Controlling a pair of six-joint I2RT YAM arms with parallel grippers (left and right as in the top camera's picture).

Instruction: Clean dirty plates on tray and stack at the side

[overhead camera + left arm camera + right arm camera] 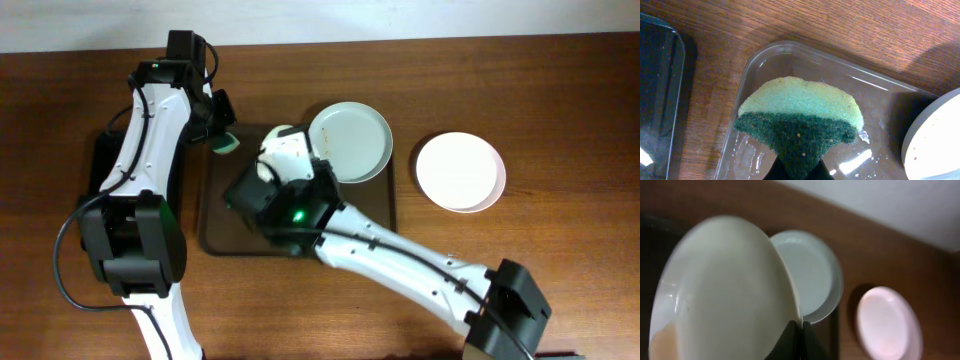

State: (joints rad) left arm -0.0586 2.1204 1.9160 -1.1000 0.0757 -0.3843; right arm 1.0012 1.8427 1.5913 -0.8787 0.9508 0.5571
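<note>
My right gripper (pixel 800 331) is shut on the rim of a white plate (pixel 725 290), holding it tilted on edge above the dark brown tray (pixel 382 205); a brownish smear shows at its lower left. Overhead, that plate (pixel 288 150) sits left of a pale mint plate (pixel 350 142) lying at the tray's far right corner. A third white plate (pixel 460 172) rests on the table right of the tray. My left gripper (pixel 800 172) is shut on a green and yellow sponge (pixel 800 112), hovering over the tray's far left corner (pixel 754 65), just left of the held plate (pixel 935 145).
A narrow glossy black tray (pixel 100 160) lies left of the brown tray, under my left arm, and shows at the left edge of the left wrist view (pixel 655 90). Bare wooden table (pixel 560 100) surrounds the trays.
</note>
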